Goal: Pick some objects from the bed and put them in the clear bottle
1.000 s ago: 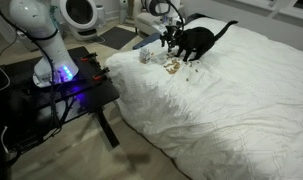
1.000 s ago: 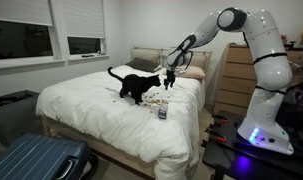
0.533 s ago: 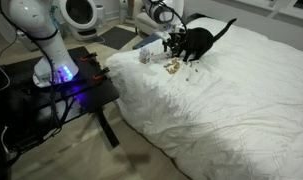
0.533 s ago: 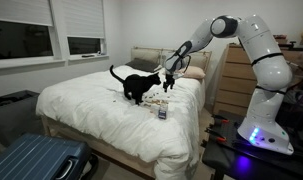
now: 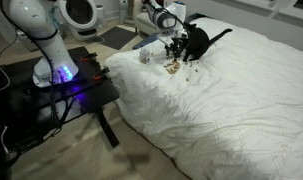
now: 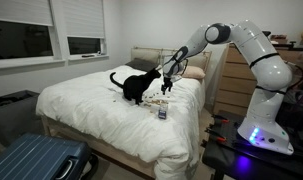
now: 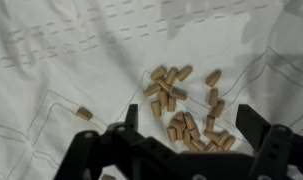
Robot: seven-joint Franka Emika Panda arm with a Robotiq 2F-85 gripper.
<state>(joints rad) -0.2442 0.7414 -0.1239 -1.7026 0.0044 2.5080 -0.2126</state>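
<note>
**A:** Where are the objects [image 7: 186,100]?

**B:** In a loose cluster on the white duvet of the bed [image 5: 226,110], right below the jaws. The wrist view shows the heap between the two fingertips, with one stray bit lying off to the side. The black cat [image 5: 198,40] is just beside the pile.

**A:** And the jaws?

**B:** Spread wide with nothing in them, hanging above the heap.

**A:** How will those bits handle?

**B:** I'd guess they're light, hard, smooth little pellets, each much smaller than a finger pad. They lie on soft bedding that will give under pressure, so a single one would likely roll or squirt out of a pinch. Better to come down over the densest part of the heap and trap several at once.

**A:** The clear bottle [image 5: 145,56]?

**B:** On the bed near its edge, a little apart from the pile — too small to judge its mouth. It's probably light enough to tip if nudged
</note>
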